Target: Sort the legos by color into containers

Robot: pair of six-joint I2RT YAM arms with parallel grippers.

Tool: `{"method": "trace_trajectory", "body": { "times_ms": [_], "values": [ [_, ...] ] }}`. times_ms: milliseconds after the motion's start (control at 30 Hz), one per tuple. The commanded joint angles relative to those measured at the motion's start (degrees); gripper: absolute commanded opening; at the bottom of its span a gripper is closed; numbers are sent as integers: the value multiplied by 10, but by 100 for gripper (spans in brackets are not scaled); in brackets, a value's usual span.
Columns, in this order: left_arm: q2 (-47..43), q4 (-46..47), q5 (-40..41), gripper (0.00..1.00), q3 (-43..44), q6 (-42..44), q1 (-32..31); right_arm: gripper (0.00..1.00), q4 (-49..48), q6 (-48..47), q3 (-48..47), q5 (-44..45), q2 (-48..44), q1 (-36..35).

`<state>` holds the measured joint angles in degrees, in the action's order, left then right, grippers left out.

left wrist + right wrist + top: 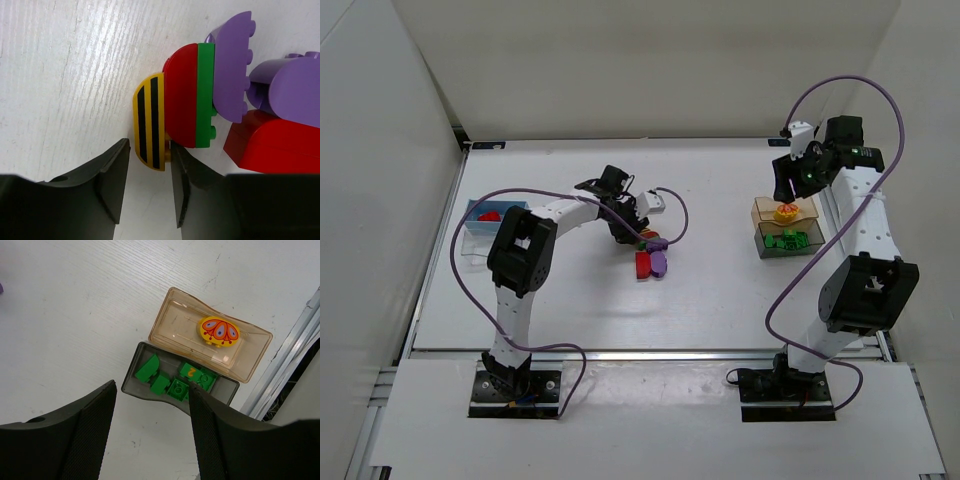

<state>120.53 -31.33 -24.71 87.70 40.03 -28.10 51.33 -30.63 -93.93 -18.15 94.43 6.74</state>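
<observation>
While reading the overhead view, locate the left gripper (638, 232) at mid-desk, set low at a cluster of legos. Refer to the left wrist view for the jaws: narrowly apart astride the lower end of the yellow striped block (149, 120), with one finger (195, 195) lying against its side and contact at the other finger not discernible. Cannot tell whether pinched or merely straddled. Note the block resting on the desk (65, 75), flat face against the red-and-green half-round block (182, 95). Find the purple block (232, 65) touching the green edge, a second purple block (290, 90) just beside it, and the loose red block (270, 145) below that.

Locate the right gripper (790, 180) at the far right, hovering above two containers standing side by side and touching. Read its jaws in the right wrist view as spread wide, with nothing between them. Identify the tan container (170, 320) holding one yellow patterned block (219, 331), and the dark container (131, 385) holding several green blocks (172, 382). Note the blue container (475, 228) at the far left, well apart, holding the boxed red block (490, 215).
</observation>
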Motion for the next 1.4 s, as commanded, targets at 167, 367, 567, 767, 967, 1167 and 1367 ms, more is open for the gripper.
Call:
{"method": "trace_trajectory", "body": {
  "times_ms": [167,367,567,767,967,1167,1367],
  "values": [
    [-14,-5,-24,24,30,-16,4,64,17,14,-24,-53,7,3],
    [-57,-7,-51,14,20,-64,23,64,16,44,-29,-117,28,-10],
    [-104,-7,-42,11,11,-129,49,64,21,80,-63,-197,58,-37],
    [-149,-1,-19,10,15,-202,58,67,3,163,-80,-348,100,-84],
    [-182,22,23,10,9,-220,41,68,-82,302,-83,-482,145,-128],
    [-199,47,63,10,-4,-219,25,69,-169,449,-99,-553,199,-156],
    [-209,61,65,10,-16,-231,24,69,-196,485,-122,-554,246,-176]
  ]
}}
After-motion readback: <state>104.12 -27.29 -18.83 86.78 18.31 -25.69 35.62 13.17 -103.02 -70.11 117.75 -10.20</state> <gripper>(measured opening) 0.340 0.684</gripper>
